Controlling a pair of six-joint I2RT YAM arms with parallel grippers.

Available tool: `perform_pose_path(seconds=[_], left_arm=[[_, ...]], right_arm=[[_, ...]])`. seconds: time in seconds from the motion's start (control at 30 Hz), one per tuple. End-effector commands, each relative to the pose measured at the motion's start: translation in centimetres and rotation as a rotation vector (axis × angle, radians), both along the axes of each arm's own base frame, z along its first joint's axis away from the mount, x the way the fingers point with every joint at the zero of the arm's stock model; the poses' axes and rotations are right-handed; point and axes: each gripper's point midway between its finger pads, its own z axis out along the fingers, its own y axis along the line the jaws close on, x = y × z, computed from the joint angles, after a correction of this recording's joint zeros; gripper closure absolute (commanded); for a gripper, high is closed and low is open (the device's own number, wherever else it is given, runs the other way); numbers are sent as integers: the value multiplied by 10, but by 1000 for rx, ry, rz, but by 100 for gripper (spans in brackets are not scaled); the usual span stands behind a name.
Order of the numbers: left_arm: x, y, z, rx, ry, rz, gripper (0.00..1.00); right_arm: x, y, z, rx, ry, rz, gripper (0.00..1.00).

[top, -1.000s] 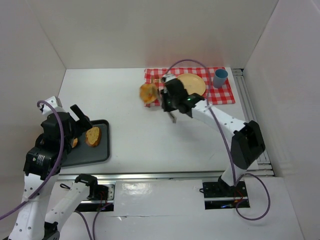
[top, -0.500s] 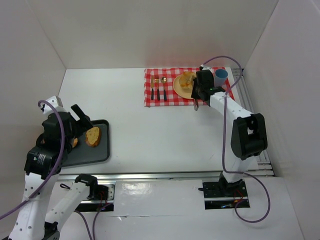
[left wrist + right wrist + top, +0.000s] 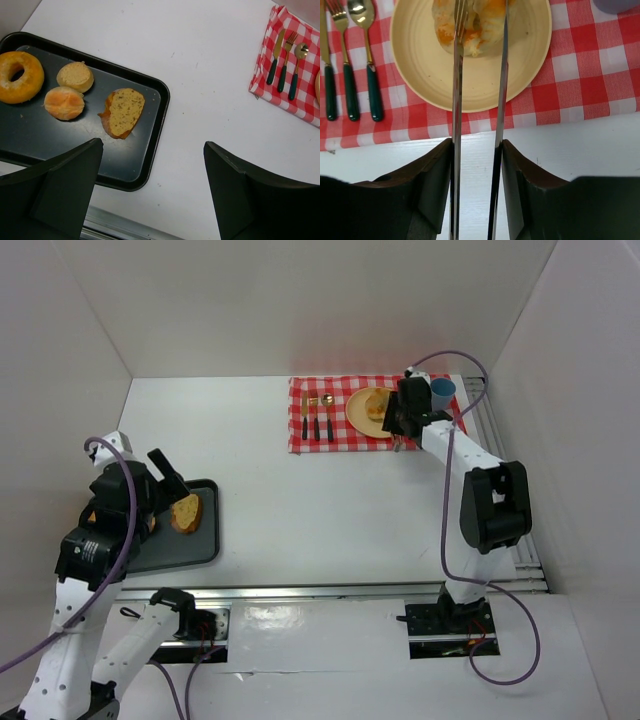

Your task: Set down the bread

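- The right pincer (image 3: 484,6) is seen gripping metal tongs, their two long blades parted by a narrow gap.
- Nearest its body, bare table (image 3: 580,145) is left open on both sides of the blades.
- Next, the near edge of one checked cloth (image 3: 570,85) is crossed by the blades, then the rim of one yellow plate (image 3: 415,55).
- At the blade tips one bread piece (image 3: 480,27) is found lying on the plate. Its top is crossed by one blade, and bare plate is left towards the near rim.
- Left of the blades, three pieces of cutlery are counted on the cloth: knife (image 3: 275,57), fork (image 3: 286,62) and spoon (image 3: 296,72).
- Beyond the tips and to the right, one blue cup (image 3: 441,396) is stood on the cloth.
- The left pincer (image 3: 152,145) is held wide, with nothing between its fingers.
- Beneath one finger one black tray (image 3: 135,160) is laid, its edge falling between the fingers. Open table is seen under the other finger.
- Four breads are counted on the tray: slice (image 3: 122,112) nearest, then darker bun (image 3: 64,103), paler bun (image 3: 75,76) and ring (image 3: 32,82) farthest.
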Motion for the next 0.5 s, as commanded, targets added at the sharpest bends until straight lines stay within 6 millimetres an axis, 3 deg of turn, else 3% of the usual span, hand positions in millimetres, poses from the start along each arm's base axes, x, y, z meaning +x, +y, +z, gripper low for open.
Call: perform_pose_path(seconds=[0.0, 0.07, 0.2, 0.37, 0.43, 0.47], left_arm=[[7, -4, 7, -1, -35, -23, 5], [7, -4, 7, -1, -35, -23, 5], [9, -3, 15, 9, -44, -19, 4], [9, -6, 18, 5, -49, -42, 4], [9, -6, 18, 5, -49, -42, 4], [9, -4, 18, 9, -50, -34, 4]], right_arm=[[6, 21, 96, 16, -220, 36, 51], [1, 22, 113, 8, -256, 22, 50], [-21, 45, 144, 19, -317, 60, 47], [-35, 64, 139, -2, -299, 73, 44], [-44, 80, 129, 26, -278, 128, 45], [-49, 100, 132, 82, -278, 198, 47]])
